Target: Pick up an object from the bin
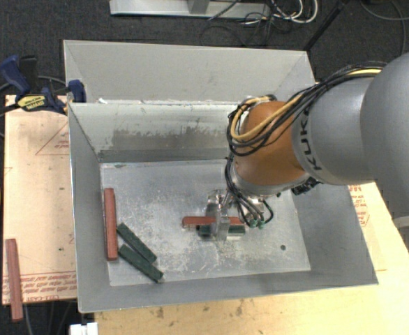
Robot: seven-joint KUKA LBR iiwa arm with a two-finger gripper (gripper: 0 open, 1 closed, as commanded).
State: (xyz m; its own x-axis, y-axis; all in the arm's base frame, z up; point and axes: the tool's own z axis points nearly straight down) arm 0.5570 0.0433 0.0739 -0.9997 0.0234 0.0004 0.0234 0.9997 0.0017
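Arm (372,131) down, tool (220,226) at red bar (192,221), bin (155,257) ctr.

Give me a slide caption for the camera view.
Gripper low over small red-brown bar mid-bin; long red-brown stick and two dark green bars lie left.

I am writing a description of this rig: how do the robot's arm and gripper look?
The arm is a thick, round, light grey tube with dark KUKA lettering near its end. A rounded orange cover sits at the wrist, with yellow and black cables looped over it. The gripper below is small, of bare silvery metal.
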